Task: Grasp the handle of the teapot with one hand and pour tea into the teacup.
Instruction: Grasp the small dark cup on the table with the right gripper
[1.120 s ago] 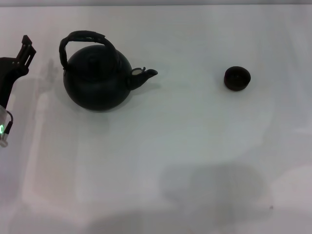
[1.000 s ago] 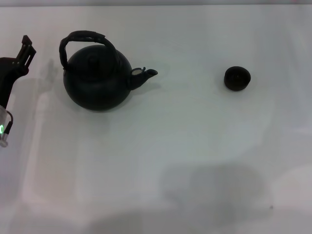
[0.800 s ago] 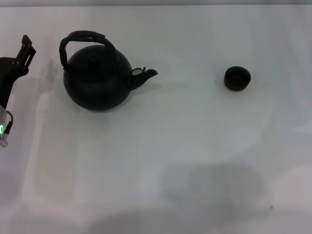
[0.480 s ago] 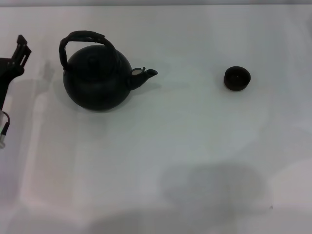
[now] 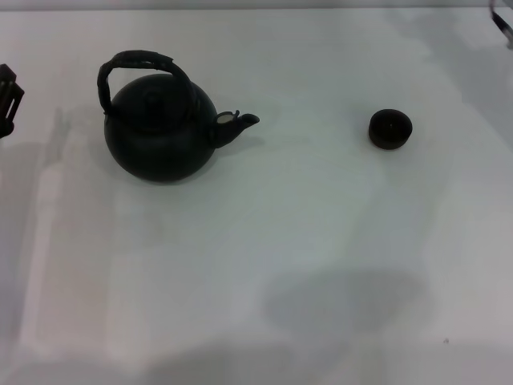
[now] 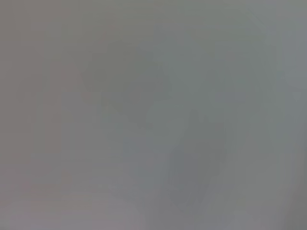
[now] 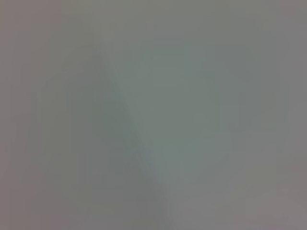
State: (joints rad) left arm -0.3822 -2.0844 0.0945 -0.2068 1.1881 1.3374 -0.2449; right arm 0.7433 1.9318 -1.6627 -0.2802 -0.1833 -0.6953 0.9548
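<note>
A white worktop (image 5: 321, 265) fills the head view, seen from above and in front. At its far left edge, a small dark piece of the left tool (image 5: 6, 100) pokes into the picture, well apart from everything else; too little of it shows to tell whether it is open or closed. To its right, on the left half of the worktop, stands the teapot (image 5: 159, 135), round and matte black, upright. Its arched, rough-wrapped handle (image 5: 136, 64) rises over the lid, with nothing gripping it. Its short spout points to the right, toward the cup. Farther right, well apart from the spout and roughly level with it, sits the teacup (image 5: 390, 128), small, round and dark, standing alone on the worktop. At the top right corner, a thin dark sliver of the right tool (image 5: 502, 18) shows at the picture's edge; whether it is open or closed cannot be told. Both wrist views show only a plain grey surface with soft shadows.
</note>
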